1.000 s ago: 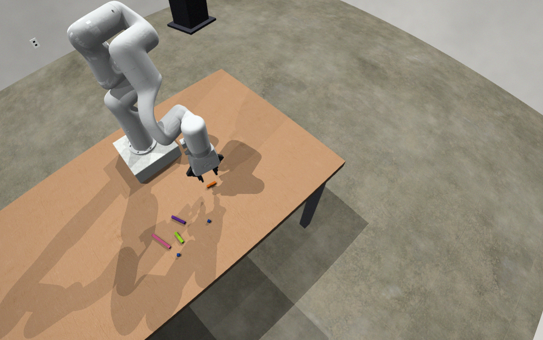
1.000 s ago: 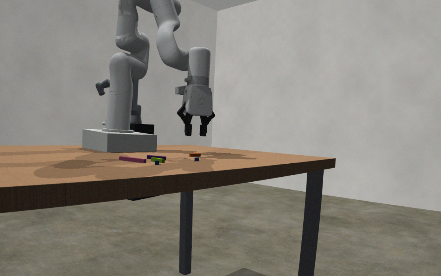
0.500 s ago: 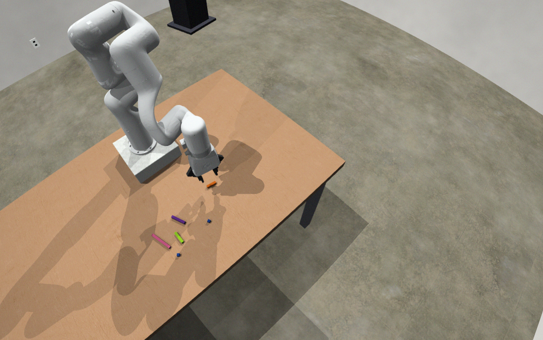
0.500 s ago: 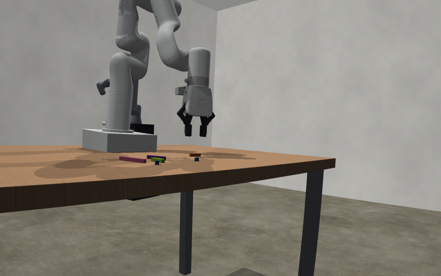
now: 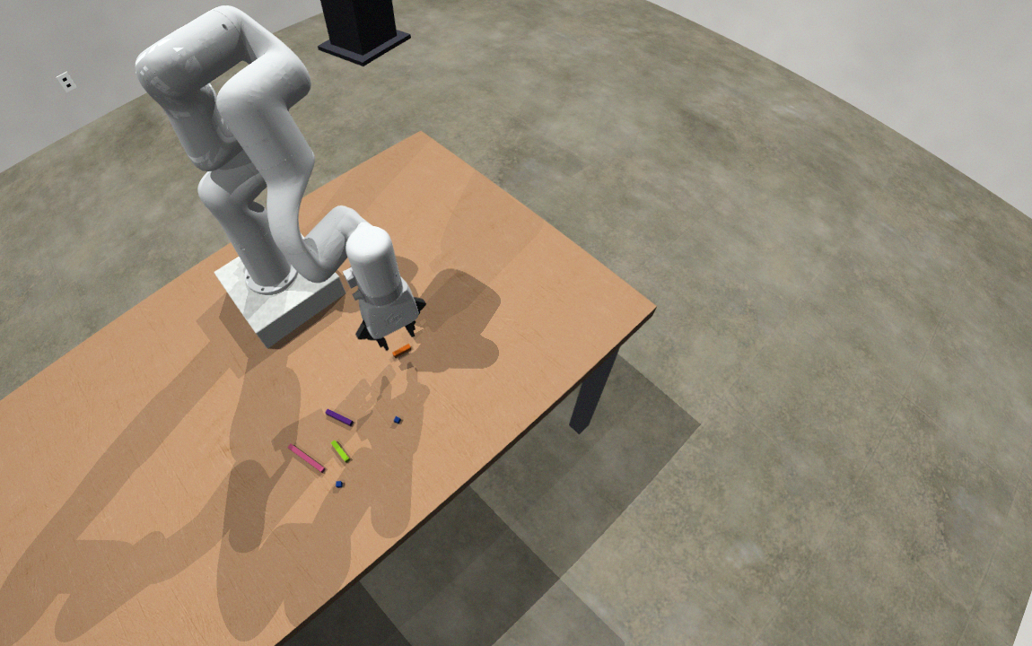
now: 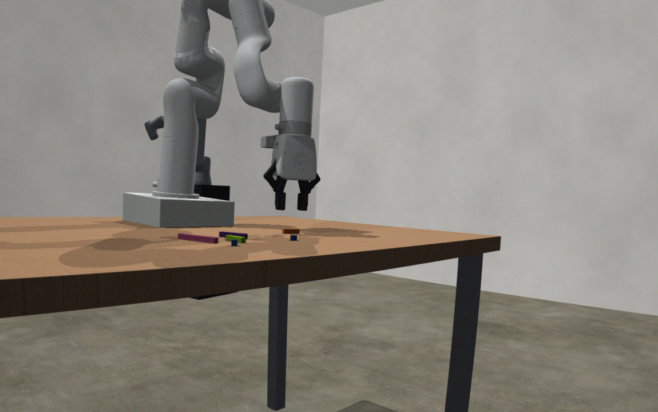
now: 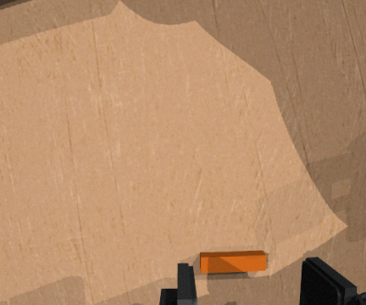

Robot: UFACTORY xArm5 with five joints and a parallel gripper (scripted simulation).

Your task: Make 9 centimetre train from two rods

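Your gripper [image 5: 397, 340] [image 6: 290, 209] [image 7: 247, 290] stands open, empty, above the orange rod [image 5: 401, 351] [image 6: 290, 231] [image 7: 233, 262] — probably pre-grasp; next, line up, then lower.

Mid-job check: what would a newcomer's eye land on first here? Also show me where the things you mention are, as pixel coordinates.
The big pale arm [image 5: 263, 120] [image 6: 249, 61], bent over the wooden table [image 5: 568, 297] [image 6: 397, 238]. Next, its open black gripper [image 5: 399, 340] [image 6: 290, 202] [image 7: 247, 290], poised above the orange rod [image 5: 401, 351] [image 6: 290, 231] [image 7: 233, 263]. Then the bright pink rod [image 5: 306, 458] [image 6: 197, 238], lying apart beside the lime one [image 5: 339, 450] [image 6: 235, 238].
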